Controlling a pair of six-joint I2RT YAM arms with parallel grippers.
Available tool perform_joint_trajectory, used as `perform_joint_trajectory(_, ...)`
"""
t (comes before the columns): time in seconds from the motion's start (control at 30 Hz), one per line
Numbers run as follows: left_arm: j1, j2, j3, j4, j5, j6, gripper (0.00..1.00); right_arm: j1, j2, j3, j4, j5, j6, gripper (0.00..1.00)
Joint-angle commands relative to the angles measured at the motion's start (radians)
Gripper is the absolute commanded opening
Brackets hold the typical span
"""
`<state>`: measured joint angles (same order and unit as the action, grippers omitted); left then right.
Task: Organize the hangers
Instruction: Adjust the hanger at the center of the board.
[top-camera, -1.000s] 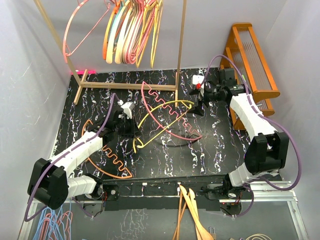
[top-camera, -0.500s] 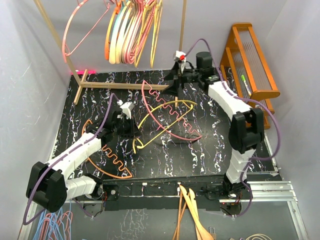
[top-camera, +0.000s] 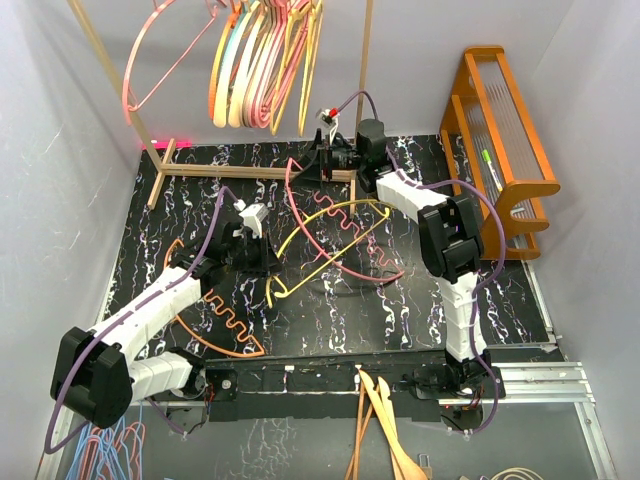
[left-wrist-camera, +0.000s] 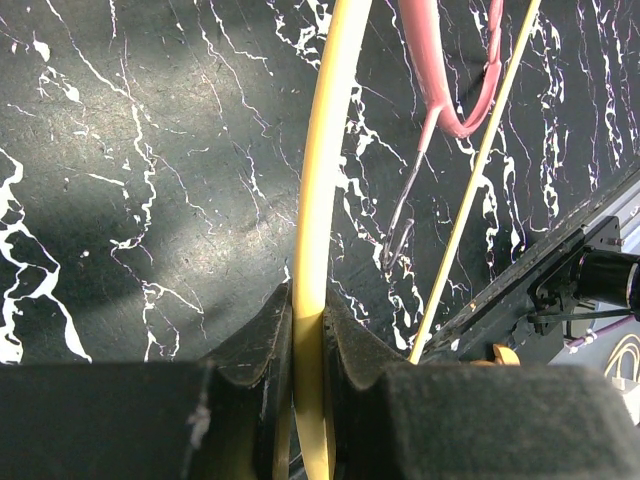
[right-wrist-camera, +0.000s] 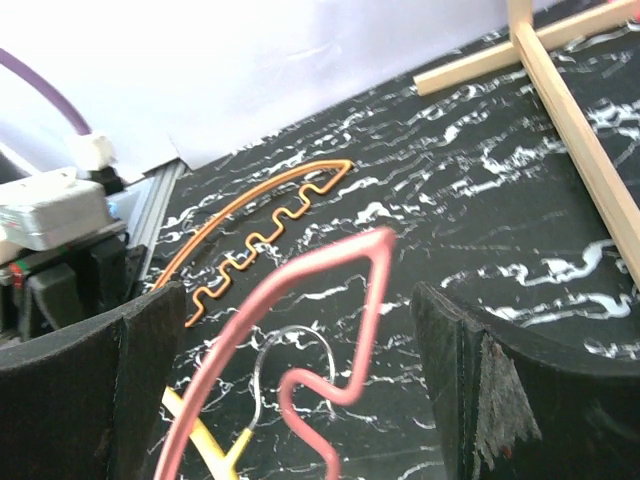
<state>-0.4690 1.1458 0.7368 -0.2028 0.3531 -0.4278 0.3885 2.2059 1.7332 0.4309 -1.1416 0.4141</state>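
At the black tabletop's (top-camera: 420, 300) 7 o'clock lies an orange wavy-barred hanger (top-camera: 230, 322). Nearer the centre, the left gripper (left-wrist-camera: 310, 310) clamps the yellow hanger (left-wrist-camera: 322, 150). At 12 o'clock the right gripper (right-wrist-camera: 300, 320) gapes wide, the pink hanger's (right-wrist-camera: 310, 271) corner showing between its fingers, below the wooden rack's (top-camera: 255, 172) hung hangers (top-camera: 255, 75).

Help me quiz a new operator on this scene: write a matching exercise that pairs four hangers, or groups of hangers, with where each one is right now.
Things:
1. yellow hanger
2. pink hanger
3. orange hanger
4. wooden hangers

Places:
A. lying flat on the near left part of the table
B. its corner between the open right fingers
C. off the table, past its near edge
D. clamped in the left fingers

Pairs: 1-D, 2-B, 3-A, 4-C
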Motion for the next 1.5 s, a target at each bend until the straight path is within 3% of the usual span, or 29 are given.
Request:
perform_joint_trajectory(0.0,-0.007,-0.027,0.025,0.037,0.046,0.001,0.0,0.005,-0.005,0.029,0.33,-0.052,0.239,0.99)
perform_joint_trajectory(0.03,-0.007,-0.024,0.027,0.036,0.046,0.001,0.0,0.007,0.0,0.026,0.371,-0.065,0.283,0.96)
perform_joint_trajectory(0.13,-0.007,-0.009,0.029,0.036,0.041,0.006,0.0,0.007,0.007,0.008,0.536,-0.092,0.403,0.73)
perform_joint_trajectory(0.17,-0.007,-0.004,0.031,0.034,0.041,0.008,0.0,0.007,0.007,0.007,0.546,-0.098,0.422,0.53)
perform_joint_trajectory(0.2,-0.006,0.002,0.031,0.034,0.042,0.01,0.0,0.006,0.005,0.008,0.543,-0.102,0.425,0.4)
perform_joint_trajectory(0.27,-0.006,0.01,0.033,0.039,0.045,0.011,0.0,0.009,0.003,0.003,0.551,-0.114,0.425,0.15)
perform_joint_trajectory(0.3,-0.006,0.013,0.034,0.04,0.047,0.011,0.0,0.007,0.003,0.003,0.553,-0.121,0.425,0.09)
perform_joint_trajectory(0.63,-0.006,0.044,0.011,0.015,-0.013,0.008,0.0,-0.02,-0.104,-0.039,0.667,-0.122,0.509,0.08)
perform_joint_trajectory(0.83,-0.006,0.072,-0.06,0.1,0.073,-0.035,0.0,-0.065,-0.229,-0.094,0.72,-0.085,0.532,0.08)
perform_joint_trajectory(0.97,-0.008,0.124,-0.112,0.181,0.157,-0.089,0.0,-0.072,-0.287,-0.143,0.86,-0.045,0.615,0.08)
perform_joint_trajectory(1.27,-0.047,0.191,-0.126,0.281,0.272,-0.168,0.0,-0.084,-0.399,-0.193,0.959,-0.072,0.685,0.08)
perform_joint_trajectory(1.47,-0.125,0.218,-0.11,0.458,0.393,-0.27,0.0,-0.094,-0.454,-0.34,1.134,-0.066,0.757,0.08)
